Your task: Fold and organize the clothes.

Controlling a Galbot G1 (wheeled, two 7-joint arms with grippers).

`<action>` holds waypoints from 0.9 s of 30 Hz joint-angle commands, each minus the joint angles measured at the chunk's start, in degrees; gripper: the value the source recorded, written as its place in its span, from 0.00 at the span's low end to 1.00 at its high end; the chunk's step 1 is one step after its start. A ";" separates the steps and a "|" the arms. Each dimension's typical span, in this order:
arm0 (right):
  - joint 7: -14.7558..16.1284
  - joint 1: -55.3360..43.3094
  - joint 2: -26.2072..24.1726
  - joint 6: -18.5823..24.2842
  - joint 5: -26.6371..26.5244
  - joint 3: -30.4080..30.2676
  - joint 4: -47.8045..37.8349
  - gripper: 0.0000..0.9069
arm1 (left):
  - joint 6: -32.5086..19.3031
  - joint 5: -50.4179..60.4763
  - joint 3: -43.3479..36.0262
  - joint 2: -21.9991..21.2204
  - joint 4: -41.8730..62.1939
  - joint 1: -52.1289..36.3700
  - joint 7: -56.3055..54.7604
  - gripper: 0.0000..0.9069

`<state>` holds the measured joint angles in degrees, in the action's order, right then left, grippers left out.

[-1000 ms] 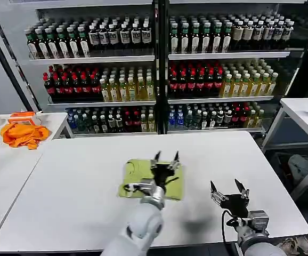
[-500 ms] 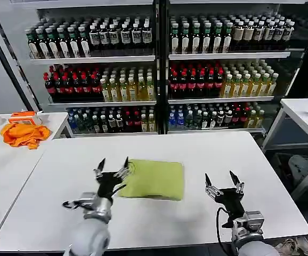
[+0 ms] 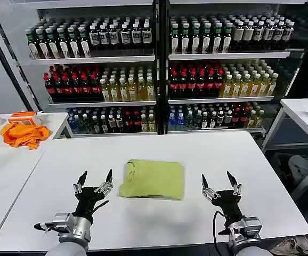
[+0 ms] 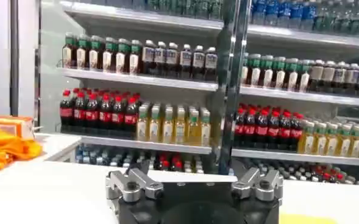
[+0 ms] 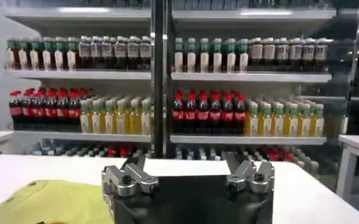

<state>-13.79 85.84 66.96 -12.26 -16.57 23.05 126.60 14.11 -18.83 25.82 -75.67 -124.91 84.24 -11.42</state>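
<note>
Folded into a neat rectangle, the plain lime-green cotton T-shirt [image 3: 152, 180] lies flat near the middle of the white tabletop [image 3: 223, 154], collar end toward the robot's left. Flanked, well apart on either side, by the left gripper [image 3: 94, 183] and the right gripper [image 3: 218, 184], both with fingers spread wide, holding nothing, hovering near the front edge. Likely little left to do, so the main risk is a careless further pass: a spread fingertip snagging the top layer and dragging the fold open, or nudging the bundle askew.
</note>
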 commanded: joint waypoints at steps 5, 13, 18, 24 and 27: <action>-0.97 0.55 0.23 0.48 1.42 0.54 1.52 1.00 | 0.18 -0.30 2.87 0.55 -4.62 4.93 1.10 1.00; 1.17 0.64 0.37 -1.27 1.13 1.10 2.33 1.00 | 0.15 -0.24 3.13 0.36 -5.19 5.29 1.24 1.00; 0.93 0.05 0.90 -2.06 0.70 -0.02 2.68 1.00 | 0.03 -0.16 3.36 0.27 -5.48 5.31 1.61 1.00; 1.08 0.53 1.29 -1.92 1.23 -0.78 2.89 1.00 | -0.04 -0.18 3.93 0.34 -5.87 5.66 2.22 1.00; 0.87 0.52 1.38 -2.06 1.30 -0.95 3.02 1.00 | -0.11 -0.31 4.18 0.21 -6.16 5.79 2.46 1.00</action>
<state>-13.39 86.39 68.17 -13.67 -15.36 22.64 129.17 14.14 -19.00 29.55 -75.39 -130.47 89.53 -9.34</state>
